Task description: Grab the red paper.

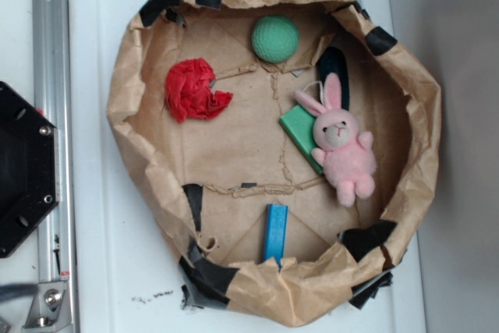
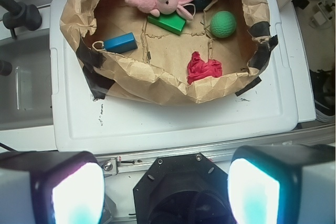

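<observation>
White plastic desk (image 1: 117,271): carries the brown crumpled paper wall (image 1: 125,99).
Red wrinkled paper wad (image 1: 193,90): inside, near the wall.
Hand (image 2: 166,195): fingers spread open, empty, far above.

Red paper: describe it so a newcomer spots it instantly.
Look inside the brown paper wall ringed on the white table. The red paper lies on the floor beside the green ball. It is the only crumpled, bright red thing there.

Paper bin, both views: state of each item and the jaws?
red paper: crumpled, loose on floor
green ball: loose, by wall
pink bunny: lying partly on green block
blue block: against wall
gripper: open, outside bin, empty
</observation>
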Controlling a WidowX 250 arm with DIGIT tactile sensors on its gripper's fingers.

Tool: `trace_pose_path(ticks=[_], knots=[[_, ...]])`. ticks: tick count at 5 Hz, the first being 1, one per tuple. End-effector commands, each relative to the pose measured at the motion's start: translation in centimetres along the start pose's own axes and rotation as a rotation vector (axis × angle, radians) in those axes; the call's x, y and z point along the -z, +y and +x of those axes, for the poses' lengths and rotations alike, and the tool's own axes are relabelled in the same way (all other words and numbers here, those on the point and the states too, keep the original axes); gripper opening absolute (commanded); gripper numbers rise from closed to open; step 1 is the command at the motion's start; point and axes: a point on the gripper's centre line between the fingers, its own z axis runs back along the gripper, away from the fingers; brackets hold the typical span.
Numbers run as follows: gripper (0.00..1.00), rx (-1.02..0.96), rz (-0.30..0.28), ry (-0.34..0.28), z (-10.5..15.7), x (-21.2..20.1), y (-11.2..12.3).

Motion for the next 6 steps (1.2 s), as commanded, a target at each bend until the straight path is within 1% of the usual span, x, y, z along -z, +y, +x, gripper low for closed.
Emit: trace_pose_path(ticks=[1,2,3,4,5,6], knots=[[1.00,0.000,0.000,0.000,0.0,0.0,0.0],[1.00,-0.109,-0.022,-0.007,4.6,1.3,1.4],[1.00,0.148,0.047,-0.031,8.5,4.2,2.9],[1.00,0.121,0.006,0.137,9.1,9.2,4.5],[1.00,0.157,0.005,0.210,8.8,14.3,5.0],[1.00,0.232,0.033,0.156,8.3,19.2,6.8]])
